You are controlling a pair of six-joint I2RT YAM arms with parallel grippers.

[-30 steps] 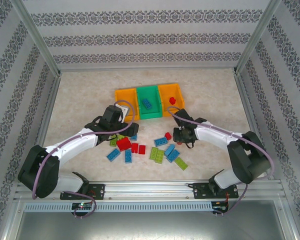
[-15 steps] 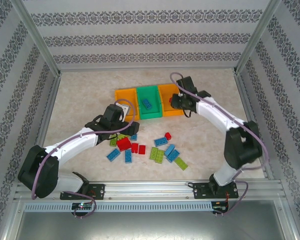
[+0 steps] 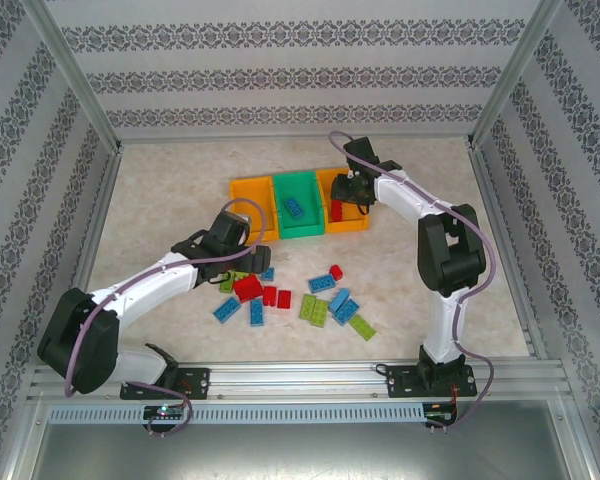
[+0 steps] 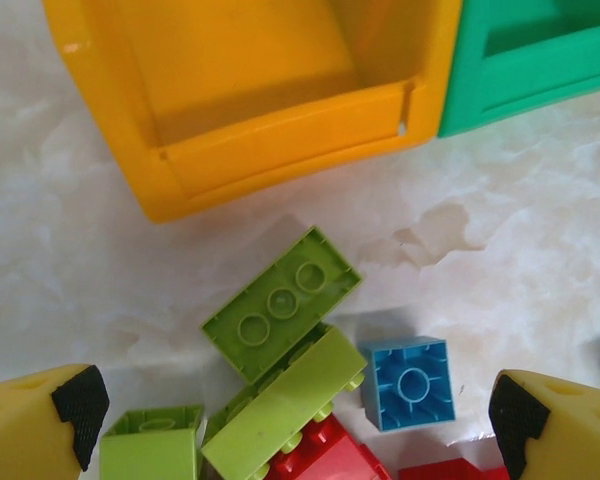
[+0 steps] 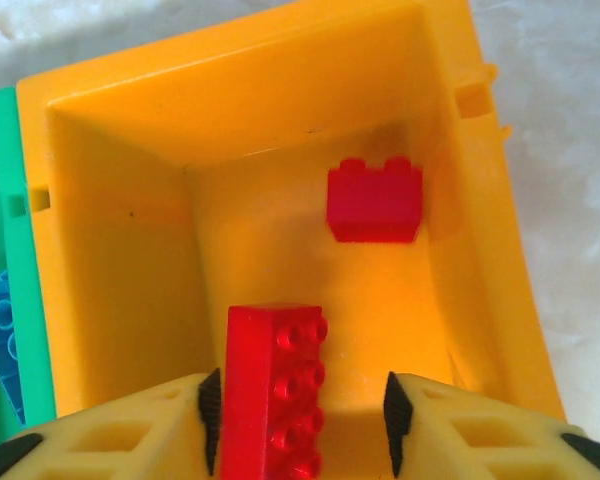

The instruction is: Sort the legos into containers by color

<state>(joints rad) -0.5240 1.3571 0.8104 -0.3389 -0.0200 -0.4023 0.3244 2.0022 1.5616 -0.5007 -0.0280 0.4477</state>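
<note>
Hovering over the right orange container (image 5: 500,300), the right pincer (image 5: 305,410) stands parted above an upright red lego (image 5: 273,390); the brick lies on the container's floor, clear of both pads. Another loose red lego (image 5: 375,200) rests on that container's floor. The green container (image 3: 300,232) holds 1 long blue lego (image 3: 294,207). The left pincer (image 4: 295,415) gapes wide above lime legos (image 4: 280,312) and a square blue lego (image 4: 410,382) on the table (image 3: 180,190), near the left orange container (image 4: 280,150).
</note>
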